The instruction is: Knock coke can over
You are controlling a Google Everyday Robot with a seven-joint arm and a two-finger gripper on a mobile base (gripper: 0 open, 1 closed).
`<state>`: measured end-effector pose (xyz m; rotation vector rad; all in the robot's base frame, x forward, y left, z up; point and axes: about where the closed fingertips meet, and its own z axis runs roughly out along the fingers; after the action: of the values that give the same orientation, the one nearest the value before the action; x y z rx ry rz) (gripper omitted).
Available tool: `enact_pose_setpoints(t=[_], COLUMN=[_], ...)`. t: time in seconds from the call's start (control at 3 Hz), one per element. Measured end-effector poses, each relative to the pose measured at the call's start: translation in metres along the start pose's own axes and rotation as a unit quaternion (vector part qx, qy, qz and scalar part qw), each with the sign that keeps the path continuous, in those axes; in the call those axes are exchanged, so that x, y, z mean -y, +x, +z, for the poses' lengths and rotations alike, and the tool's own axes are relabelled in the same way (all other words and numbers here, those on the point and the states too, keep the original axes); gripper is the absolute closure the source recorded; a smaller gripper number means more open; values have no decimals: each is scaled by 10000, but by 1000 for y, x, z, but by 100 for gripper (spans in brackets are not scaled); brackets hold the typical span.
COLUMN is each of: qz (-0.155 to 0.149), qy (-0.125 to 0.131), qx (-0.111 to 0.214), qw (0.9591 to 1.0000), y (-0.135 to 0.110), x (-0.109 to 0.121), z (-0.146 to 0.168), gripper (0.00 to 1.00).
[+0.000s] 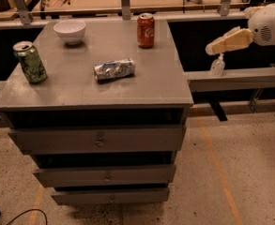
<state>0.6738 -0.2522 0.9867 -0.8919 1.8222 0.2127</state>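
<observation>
The coke can (pixel 146 30), red with white script and a silver top, stands upright near the far right edge of the grey cabinet top (pixel 76 86). My gripper (pixel 213 48) is at the end of the cream arm at the right of the view. It hangs in the air to the right of the cabinet, apart from the can and at about its height.
A green can (pixel 29 62) stands upright at the left edge. A silver-and-blue can (pixel 114 69) lies on its side in the middle. A white bowl (pixel 70 31) sits at the back left. A clear bottle (pixel 217 66) stands on the ledge (pixel 235 76) at the right. Drawers are below.
</observation>
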Motion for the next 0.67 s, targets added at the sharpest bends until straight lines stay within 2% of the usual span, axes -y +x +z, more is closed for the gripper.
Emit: enact_pose_setpoints(t=[0.33,0.67], qz=[3,146], qy=[-4,148], qx=[11,290], qw=[10000,9994], y=[-1,-9], x=[-1,2], z=[1,15], gripper=[0,0])
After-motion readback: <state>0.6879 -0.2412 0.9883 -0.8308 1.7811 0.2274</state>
